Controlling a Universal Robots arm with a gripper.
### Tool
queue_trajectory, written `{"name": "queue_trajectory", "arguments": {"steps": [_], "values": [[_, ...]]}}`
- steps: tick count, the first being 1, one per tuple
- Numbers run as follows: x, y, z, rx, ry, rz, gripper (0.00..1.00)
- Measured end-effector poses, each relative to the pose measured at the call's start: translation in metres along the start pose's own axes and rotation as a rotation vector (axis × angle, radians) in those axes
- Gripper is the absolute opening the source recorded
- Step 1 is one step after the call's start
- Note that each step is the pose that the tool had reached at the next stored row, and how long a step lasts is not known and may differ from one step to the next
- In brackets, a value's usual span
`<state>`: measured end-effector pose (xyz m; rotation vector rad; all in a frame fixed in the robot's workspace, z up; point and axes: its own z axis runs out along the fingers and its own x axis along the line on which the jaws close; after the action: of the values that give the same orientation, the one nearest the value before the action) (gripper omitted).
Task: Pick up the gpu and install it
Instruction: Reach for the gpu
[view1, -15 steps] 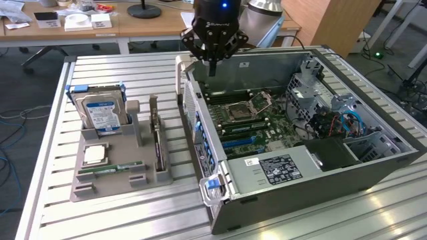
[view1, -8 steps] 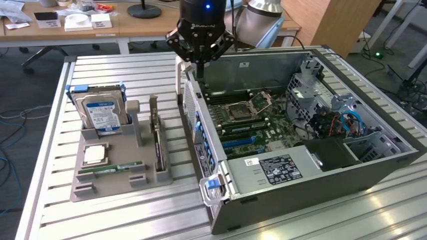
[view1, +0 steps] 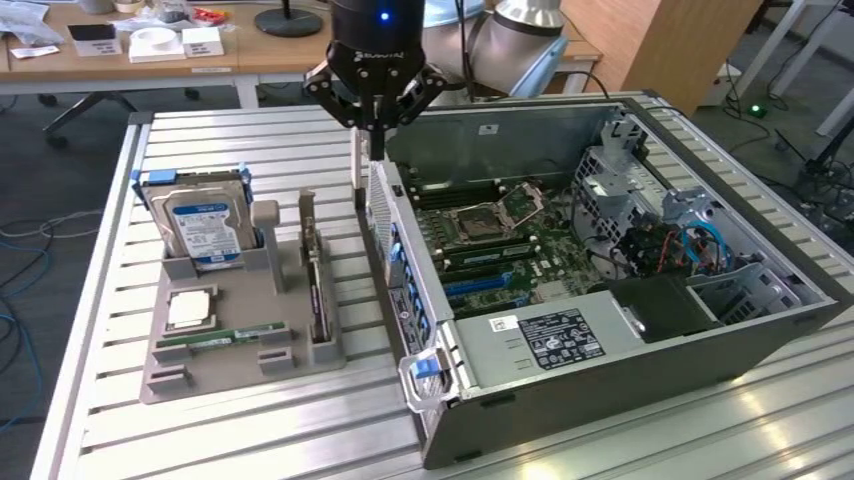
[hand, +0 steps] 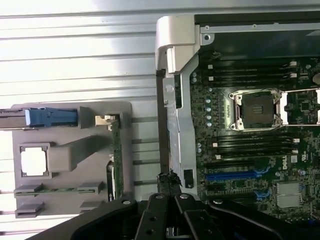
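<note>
Grey plastic tray (view1: 214, 372) at the frame's lower left holds the gpu (view1: 318, 295) upright on edge; we see the jaws closed tight, gripping nothing, top centre above the case (view1: 601, 400) rim.

My exterior camera sits high and well back, looking down at a slant across the desk (view1: 227, 140) toward the fingers (view1: 378, 138). My wrist camera rides close above the fingers (hand: 167, 181), facing straight down. Both views share the grey holder (view1: 200, 375) (hand: 30, 130) to one side of the fingers and the computer case (view1: 601, 380) (hand: 177, 35) to the other.
</note>
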<state>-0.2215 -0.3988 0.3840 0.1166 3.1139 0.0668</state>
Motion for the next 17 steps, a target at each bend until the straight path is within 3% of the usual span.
{"name": "queue_trajectory", "arguments": {"steps": [17], "values": [[0.047,-0.0037,0.0043,0.0025,0.0004,0.0,0.11]]}}
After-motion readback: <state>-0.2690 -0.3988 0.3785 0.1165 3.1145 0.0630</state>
